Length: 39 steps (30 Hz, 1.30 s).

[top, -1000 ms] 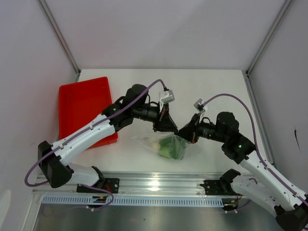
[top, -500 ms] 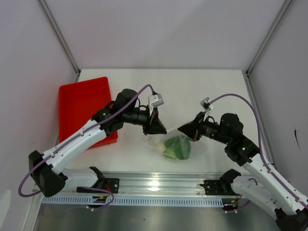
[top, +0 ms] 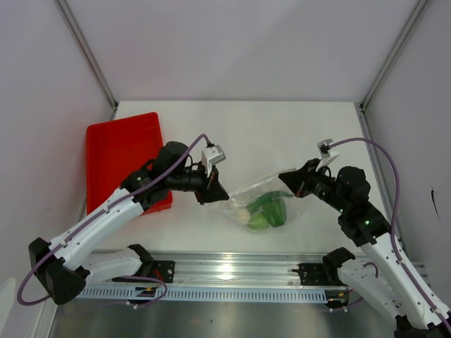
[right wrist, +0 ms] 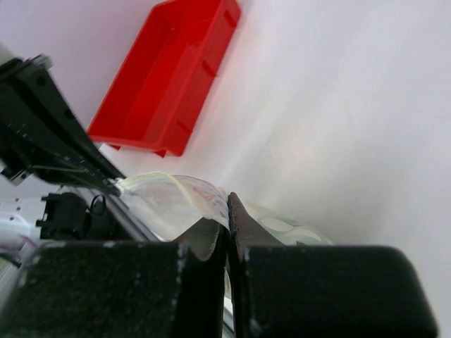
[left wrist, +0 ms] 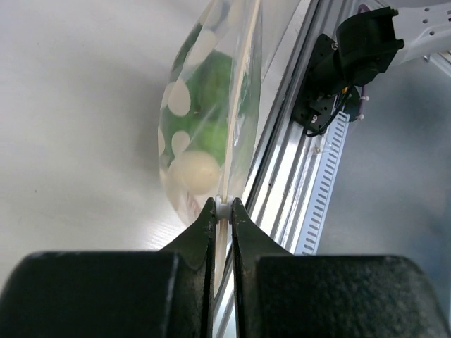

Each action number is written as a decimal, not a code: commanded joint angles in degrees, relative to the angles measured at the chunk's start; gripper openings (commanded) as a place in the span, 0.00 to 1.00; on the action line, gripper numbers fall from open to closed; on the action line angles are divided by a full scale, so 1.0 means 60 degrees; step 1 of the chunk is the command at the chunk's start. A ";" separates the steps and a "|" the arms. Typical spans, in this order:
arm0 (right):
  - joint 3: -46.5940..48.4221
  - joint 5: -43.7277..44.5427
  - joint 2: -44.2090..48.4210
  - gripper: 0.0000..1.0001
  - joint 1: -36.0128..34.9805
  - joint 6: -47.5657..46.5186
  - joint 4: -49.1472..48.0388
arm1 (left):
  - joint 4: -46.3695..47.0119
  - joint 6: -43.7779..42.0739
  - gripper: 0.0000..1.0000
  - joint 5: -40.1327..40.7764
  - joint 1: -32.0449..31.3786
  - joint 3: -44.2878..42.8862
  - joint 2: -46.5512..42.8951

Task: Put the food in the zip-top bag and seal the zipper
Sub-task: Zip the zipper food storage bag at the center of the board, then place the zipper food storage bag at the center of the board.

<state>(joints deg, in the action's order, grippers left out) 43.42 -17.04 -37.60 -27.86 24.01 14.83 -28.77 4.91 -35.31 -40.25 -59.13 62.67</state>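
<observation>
The clear zip-top bag (top: 257, 204) is stretched between my two grippers, well above the table. Inside lie green pieces (top: 271, 208) and a small white ball (top: 243, 216). My left gripper (top: 219, 193) is shut on a small white piece at the left end of the bag's zipper edge (top: 252, 187). The left wrist view shows that grip (left wrist: 223, 209), with the white ball (left wrist: 192, 171) and a green ball (left wrist: 211, 84) inside the bag beyond it. My right gripper (top: 284, 177) is shut on the bag's right end, and the right wrist view shows the film pinched in it (right wrist: 227, 205).
The red tray (top: 120, 158) stands at the left of the table and shows in the right wrist view (right wrist: 169, 77). The metal rail (top: 232, 267) runs along the near edge, just below the bag. Grey walls enclose the table.
Both grippers have drawn apart, the left one leftward and the right one rightward. The bag is pulled out longer between them.
</observation>
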 commanded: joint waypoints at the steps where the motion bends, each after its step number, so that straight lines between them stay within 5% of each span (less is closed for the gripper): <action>1: 0.0323 0.0628 0.0232 0.00 0.0555 0.0100 -0.0143 | -0.0828 -0.0188 0.01 0.0523 0.0146 0.0173 -0.0513; 16: 0.0175 -0.0338 0.0058 0.00 0.2240 0.0232 0.0180 | -0.0742 0.0236 0.01 0.0978 0.0395 0.0744 -0.1334; 18: 0.0219 -0.0485 -0.0118 0.00 0.2255 0.0276 0.0063 | -0.0523 0.0368 0.08 0.0949 0.0395 0.0759 -0.1262; 20: 0.0220 -0.0471 -0.0381 0.00 0.2241 0.0349 -0.0025 | -0.0288 0.0470 0.27 0.0787 0.0395 0.0831 -0.1290; 22: 0.0278 -0.0253 -0.0572 0.00 0.2241 0.0378 -0.0084 | 0.0311 0.0939 0.56 0.1369 0.0395 0.0963 -0.1639; 23: 0.0293 -0.0106 -0.0747 0.00 0.2255 0.0393 -0.0098 | 0.0429 0.1012 0.63 0.1576 0.0395 0.1008 -0.1758; 25: 0.0337 0.0260 -0.0924 0.00 0.2241 0.0378 -0.0127 | 0.0577 0.1174 0.99 0.2218 0.0395 0.0921 -0.2050; 29: 0.0483 0.1183 -0.1612 0.00 0.2488 0.0320 -0.0347 | 0.0548 0.1146 1.00 0.2881 0.0395 0.0715 -0.2579; 36: 0.1142 0.3173 -0.3120 0.00 0.3630 0.0144 -0.1327 | 0.1016 0.1611 0.99 0.1580 0.0380 0.1300 -0.3575; 39: 0.1333 0.2973 -0.4189 0.00 0.4800 0.0304 -0.1998 | 0.1104 0.2153 0.99 0.1286 0.0380 0.1754 -0.3970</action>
<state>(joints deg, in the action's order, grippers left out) 48.21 -3.97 -59.27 -4.23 25.74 10.85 -24.14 13.43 -24.25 -38.35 -50.92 40.47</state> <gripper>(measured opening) 0.003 0.994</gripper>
